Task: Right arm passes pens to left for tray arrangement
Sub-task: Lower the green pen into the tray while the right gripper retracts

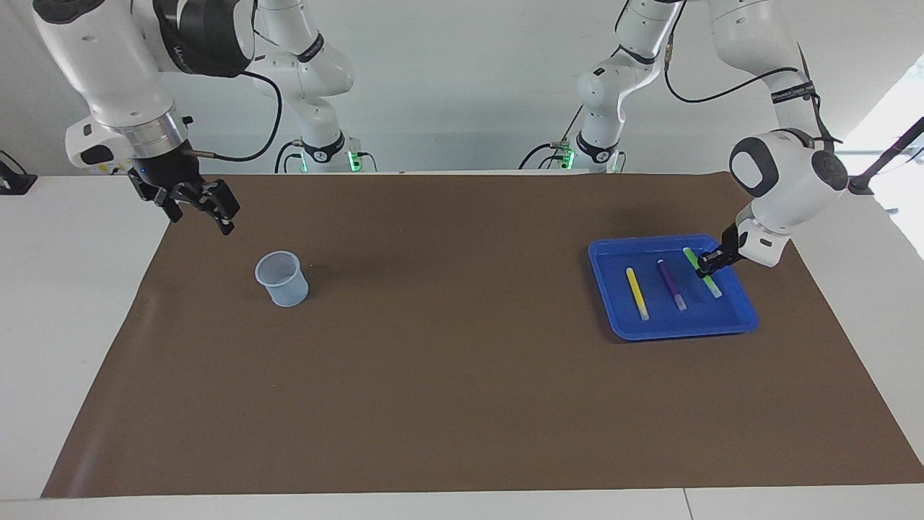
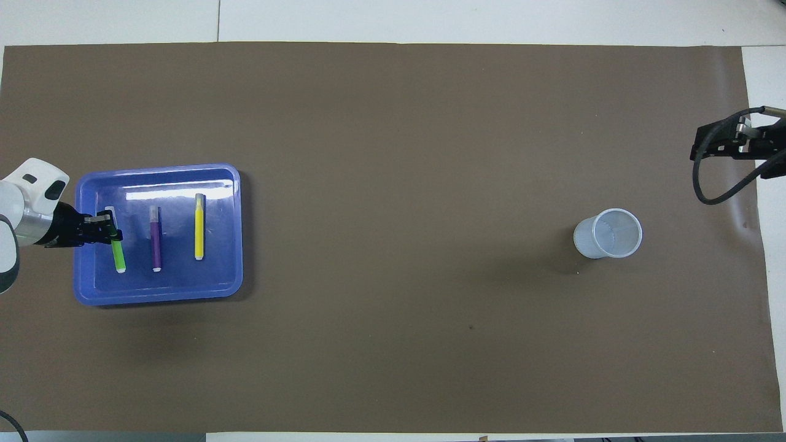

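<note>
The blue tray (image 1: 693,319) (image 2: 184,277) lies at the left arm's end of the mat. A yellow pen (image 1: 637,292) (image 2: 199,227) and a purple pen (image 1: 671,284) (image 2: 156,247) lie side by side in it. My left gripper (image 1: 708,263) (image 2: 112,234) is just above the tray, shut on the green pen (image 1: 714,289) (image 2: 118,258). That pen sits low, parallel to the other two. My right gripper (image 1: 203,221) (image 2: 715,142) hangs open and holds nothing, over the mat's edge at the right arm's end.
A small translucent bluish cup (image 1: 281,278) (image 2: 608,233) stands upright on the brown mat (image 1: 447,347) (image 2: 399,184) toward the right arm's end. White tabletop borders the mat.
</note>
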Action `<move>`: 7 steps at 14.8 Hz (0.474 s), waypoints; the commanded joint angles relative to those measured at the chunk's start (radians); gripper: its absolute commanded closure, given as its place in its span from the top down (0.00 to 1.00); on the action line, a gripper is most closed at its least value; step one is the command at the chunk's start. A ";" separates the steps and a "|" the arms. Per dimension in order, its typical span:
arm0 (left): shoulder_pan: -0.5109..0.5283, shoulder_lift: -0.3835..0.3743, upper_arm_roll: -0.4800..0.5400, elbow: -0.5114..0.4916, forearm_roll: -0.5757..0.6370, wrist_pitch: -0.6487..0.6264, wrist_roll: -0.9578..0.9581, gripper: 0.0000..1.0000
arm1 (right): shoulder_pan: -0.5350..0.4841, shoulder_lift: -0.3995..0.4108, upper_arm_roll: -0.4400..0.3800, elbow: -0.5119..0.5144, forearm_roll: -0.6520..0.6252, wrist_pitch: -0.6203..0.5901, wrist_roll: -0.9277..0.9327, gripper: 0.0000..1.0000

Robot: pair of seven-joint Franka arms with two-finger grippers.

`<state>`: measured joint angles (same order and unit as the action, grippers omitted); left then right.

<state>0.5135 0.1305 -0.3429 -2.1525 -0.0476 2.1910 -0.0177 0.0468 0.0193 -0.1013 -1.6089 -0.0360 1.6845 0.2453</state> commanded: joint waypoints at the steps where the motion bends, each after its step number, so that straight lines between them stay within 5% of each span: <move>1: -0.007 0.015 0.004 -0.046 0.026 0.079 0.019 0.00 | -0.018 -0.024 0.020 0.003 0.004 -0.049 -0.029 1.00; 7: -0.006 0.043 0.004 -0.043 0.094 0.095 0.041 0.00 | -0.054 -0.044 0.069 -0.023 0.004 -0.086 -0.075 1.00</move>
<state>0.5134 0.1732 -0.3434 -2.1837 0.0140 2.2588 0.0022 0.0262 -0.0040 -0.0635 -1.6067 -0.0359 1.6057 0.1994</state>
